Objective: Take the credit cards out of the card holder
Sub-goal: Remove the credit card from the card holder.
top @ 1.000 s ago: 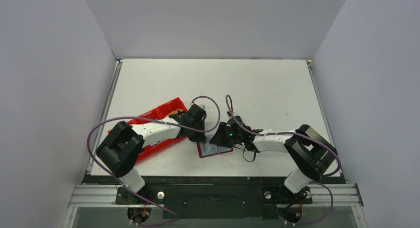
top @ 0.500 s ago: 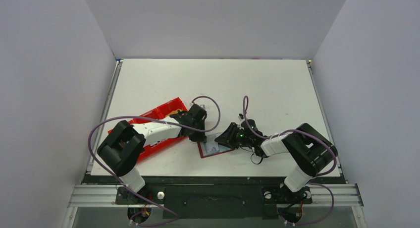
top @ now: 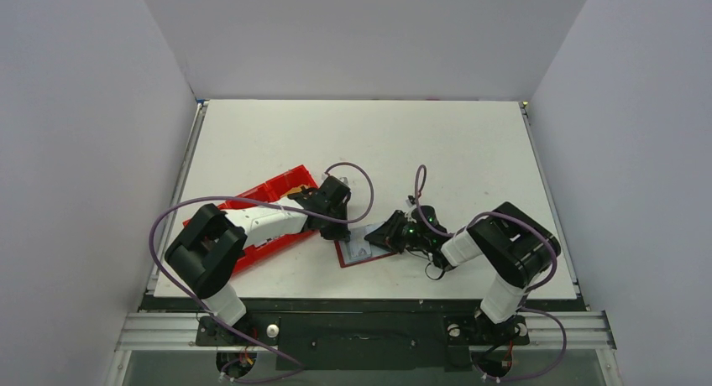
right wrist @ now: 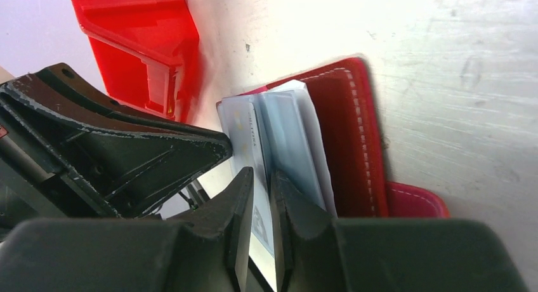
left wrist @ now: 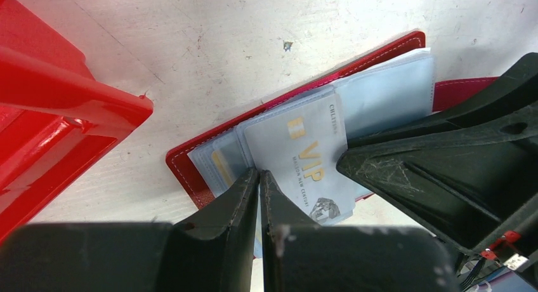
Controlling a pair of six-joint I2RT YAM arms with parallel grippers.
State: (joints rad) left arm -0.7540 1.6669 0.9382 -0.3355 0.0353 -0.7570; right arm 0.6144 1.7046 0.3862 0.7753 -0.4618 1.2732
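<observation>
Right hand (right wrist: 261,175) closed around card (right wrist: 244,136) (holder (right wrist: 346,133) open).

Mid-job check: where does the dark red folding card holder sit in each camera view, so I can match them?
Top external: dark red folding card holder just below picture centre, right of the tray.
Left wrist: mid-frame, lying open, sleeves up.
Right wrist: centre-right, red cover showing.
Shared landmark: bright red plastic tray.

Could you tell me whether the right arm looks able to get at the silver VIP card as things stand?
Probably yes: the card holder lies open, the silver VIP card has its edge between the fingers of the right gripper, though the shut left gripper is over part of the card.
</observation>
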